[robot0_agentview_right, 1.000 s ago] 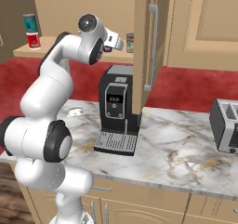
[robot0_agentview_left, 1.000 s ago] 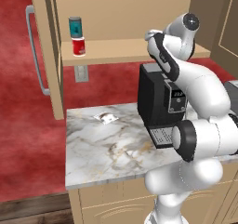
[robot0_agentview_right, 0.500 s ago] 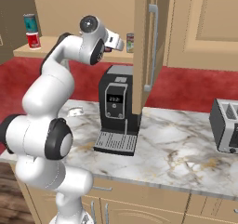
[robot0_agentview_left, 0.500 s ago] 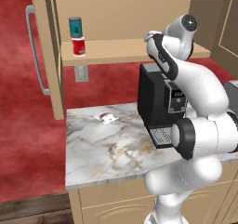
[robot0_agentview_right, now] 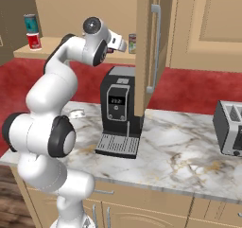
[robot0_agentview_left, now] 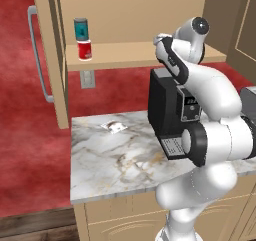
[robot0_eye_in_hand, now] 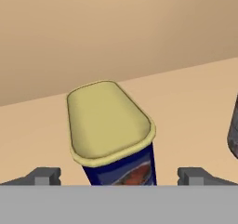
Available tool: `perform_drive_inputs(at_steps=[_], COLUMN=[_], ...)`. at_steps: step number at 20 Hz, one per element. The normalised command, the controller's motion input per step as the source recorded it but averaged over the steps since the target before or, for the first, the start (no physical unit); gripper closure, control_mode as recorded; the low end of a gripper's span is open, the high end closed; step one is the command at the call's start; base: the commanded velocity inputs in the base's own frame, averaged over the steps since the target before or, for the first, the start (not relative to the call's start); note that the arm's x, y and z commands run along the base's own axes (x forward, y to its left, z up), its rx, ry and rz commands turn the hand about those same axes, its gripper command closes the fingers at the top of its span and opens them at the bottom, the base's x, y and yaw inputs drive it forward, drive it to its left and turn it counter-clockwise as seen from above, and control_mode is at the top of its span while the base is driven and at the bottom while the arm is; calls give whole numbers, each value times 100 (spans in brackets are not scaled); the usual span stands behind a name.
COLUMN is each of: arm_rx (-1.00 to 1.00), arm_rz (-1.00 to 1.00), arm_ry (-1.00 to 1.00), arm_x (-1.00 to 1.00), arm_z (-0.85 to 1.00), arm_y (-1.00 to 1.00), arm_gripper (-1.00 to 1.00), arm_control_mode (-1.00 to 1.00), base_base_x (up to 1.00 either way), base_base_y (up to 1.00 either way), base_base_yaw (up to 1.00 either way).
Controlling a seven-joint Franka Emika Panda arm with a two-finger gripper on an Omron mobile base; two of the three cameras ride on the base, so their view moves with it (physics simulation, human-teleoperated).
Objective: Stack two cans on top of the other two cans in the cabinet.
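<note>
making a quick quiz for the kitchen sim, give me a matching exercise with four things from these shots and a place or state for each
Things:
1. teal can
2. red can
3. dark blue can
4. end effector

Places or states:
A. open, fingertips either side of a can
B. on the cabinet shelf, under another can
C. stacked on top of another can
D. yellow lid, standing between the fingertips

Pairs: 1-C, 2-B, 3-D, 4-A

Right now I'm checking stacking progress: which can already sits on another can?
The teal can, standing on the red can. The dark blue can stands on the shelf.
</note>
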Motion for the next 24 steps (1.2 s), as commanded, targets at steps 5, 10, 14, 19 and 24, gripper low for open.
perform_drive_inputs(at_steps=[5, 10, 14, 19, 24], arm_rx=[0, 0, 0, 0, 0], arm_rz=[1, 1, 2, 2, 0], arm_ry=[0, 0, 0, 0, -1], arm_x=[11, 9, 10, 9, -6], arm_z=[0, 0, -3, -5, -1], arm_y=[0, 0, 0, 0, -2], arm_gripper=[-100, -100, 100, 100, 100], arm_control_mode=[-100, -100, -100, -100, -100], base_base_x=[0, 0, 0, 0, 0], base_base_y=[0, 0, 0, 0, 0], base_base_yaw=[0, 0, 0, 0, 0])
